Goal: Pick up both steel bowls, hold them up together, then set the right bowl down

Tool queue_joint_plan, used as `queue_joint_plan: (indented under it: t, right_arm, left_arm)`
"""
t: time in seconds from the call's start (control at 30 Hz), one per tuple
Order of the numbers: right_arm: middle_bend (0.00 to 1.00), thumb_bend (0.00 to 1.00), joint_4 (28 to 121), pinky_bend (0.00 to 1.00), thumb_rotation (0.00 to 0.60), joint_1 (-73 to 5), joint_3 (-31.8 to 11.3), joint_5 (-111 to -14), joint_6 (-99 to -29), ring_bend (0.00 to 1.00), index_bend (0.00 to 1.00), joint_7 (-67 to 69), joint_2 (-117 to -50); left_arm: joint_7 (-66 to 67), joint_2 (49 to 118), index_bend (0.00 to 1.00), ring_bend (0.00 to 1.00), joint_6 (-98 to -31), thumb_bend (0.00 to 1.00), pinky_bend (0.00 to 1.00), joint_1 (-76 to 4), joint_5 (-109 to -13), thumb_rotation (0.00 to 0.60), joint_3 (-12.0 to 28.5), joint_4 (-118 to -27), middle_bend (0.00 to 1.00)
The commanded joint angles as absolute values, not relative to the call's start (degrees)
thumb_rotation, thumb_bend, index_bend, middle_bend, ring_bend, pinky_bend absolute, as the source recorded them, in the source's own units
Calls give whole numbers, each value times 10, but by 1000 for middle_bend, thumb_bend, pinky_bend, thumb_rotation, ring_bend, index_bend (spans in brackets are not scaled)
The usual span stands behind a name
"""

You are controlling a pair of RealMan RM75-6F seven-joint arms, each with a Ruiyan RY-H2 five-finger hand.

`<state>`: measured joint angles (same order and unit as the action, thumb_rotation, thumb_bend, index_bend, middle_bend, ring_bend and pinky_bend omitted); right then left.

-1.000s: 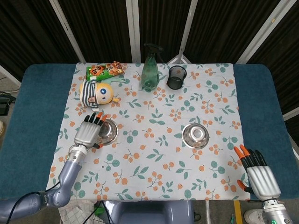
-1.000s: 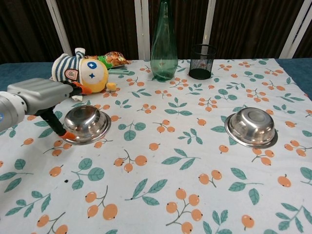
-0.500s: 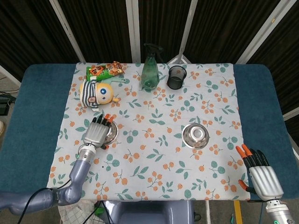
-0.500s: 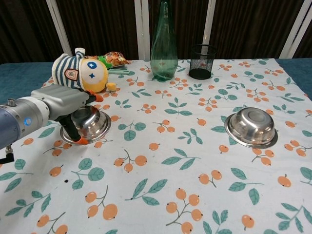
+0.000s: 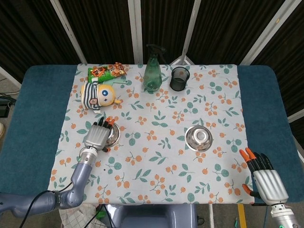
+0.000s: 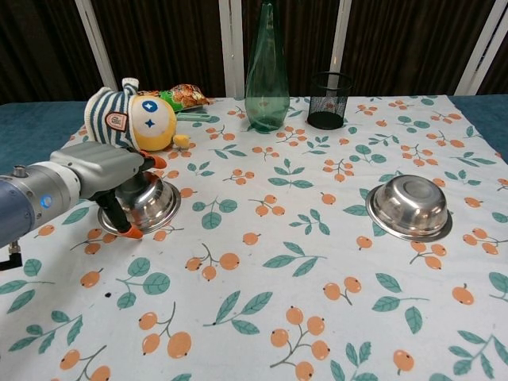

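The left hand point(image 6: 103, 171) lies over the near-left side of the left bowl point(image 6: 151, 200), fingers curled down around its rim with the thumb tip at the near edge; whether it actually grips the steel I cannot tell, and the bowl looks to be sitting on the tablecloth point(image 5: 156, 161) on the left side. The right hand point(image 5: 266, 179) hovers past the near-right corner of the cloth, fingers spread and holding nothing, seen only from the head view. The right bowl point(image 5: 198, 137) lies up and to the left of that hand, well apart, so the right arm has the longer reach to make. Counted: two steel bowls, one plush doll point(image 5: 99, 95), one snack packet point(image 5: 108, 71), one green bottle point(image 5: 152, 71), one mesh cup point(image 5: 179, 78)
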<state>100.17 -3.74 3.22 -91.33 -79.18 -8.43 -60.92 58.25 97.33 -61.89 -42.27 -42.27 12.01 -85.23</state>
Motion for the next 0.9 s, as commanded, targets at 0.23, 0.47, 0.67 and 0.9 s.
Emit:
queue_joint_plan:
  t: [0.23, 0.47, 0.67, 0.9]
  right_arm:
    - [0, 280, 1004, 0, 600, -37, 34, -914, -792, 0, 0, -83, -607]
    - [0, 280, 1008, 0, 600, -38, 35, -912, -789, 0, 0, -79, -603]
    - [0, 280, 1009, 0, 600, -39, 35, -910, -786, 0, 0, -80, -603]
    - [0, 279, 1010, 0, 600, -39, 36, -908, -784, 0, 0, -79, -603]
  left_arm:
    - [574, 974, 48, 123, -621, 117, 318, -433, -415, 477, 114, -853, 184]
    - [572, 973, 99, 197, -622, 117, 379, -439, -403, 487, 107, -849, 236]
    - [566, 973, 175, 290, -621, 117, 460, -444, -396, 493, 103, -851, 333]
    - [559, 969, 260, 325, -627, 120, 517, -446, -404, 504, 95, -859, 395]
